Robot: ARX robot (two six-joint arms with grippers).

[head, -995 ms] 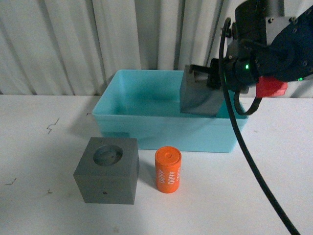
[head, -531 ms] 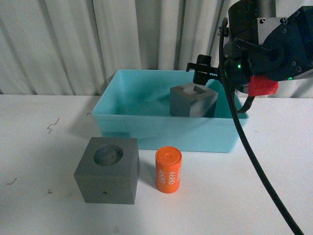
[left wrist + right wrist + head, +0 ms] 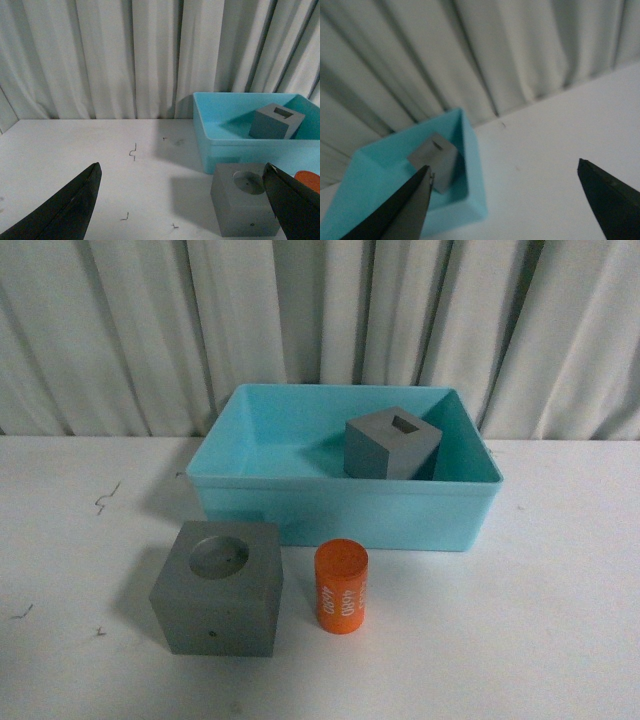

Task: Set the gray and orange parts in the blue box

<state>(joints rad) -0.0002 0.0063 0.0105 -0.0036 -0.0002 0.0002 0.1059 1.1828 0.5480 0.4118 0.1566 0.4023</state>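
Still on the near part of the bench (image 3: 560,630), the gray cube with the round hollow (image 3: 218,587) is seen upright. The orange cylinder (image 3: 342,586) stands just beside it on the right, not touching. Both are found about where they were a second ago.

Behind them the blue box (image 3: 340,508) is set. Inside it, toward the far right corner, the cube with the square hollow (image 3: 392,444) is now resting on the floor of the box, hollow upward and turned a little. A second ago this cube was carried tilted over the right side of the box; half a second ago it was already let go, with the arm just above it. One of the three parts is therefore judged delivered, and two are left on the bench.

The right arm is no longer seen from the front. Its wrist view is blurred, but the right pincer (image 3: 504,164) is shown spread wide and empty, drawn back off the box, with box and cube between its tips. The left pincer (image 3: 182,165) is likewise held wide and empty, high over the bench, pointed toward the round-hollow cube and the box. A pleated curtain (image 3: 320,320) closes the far side.
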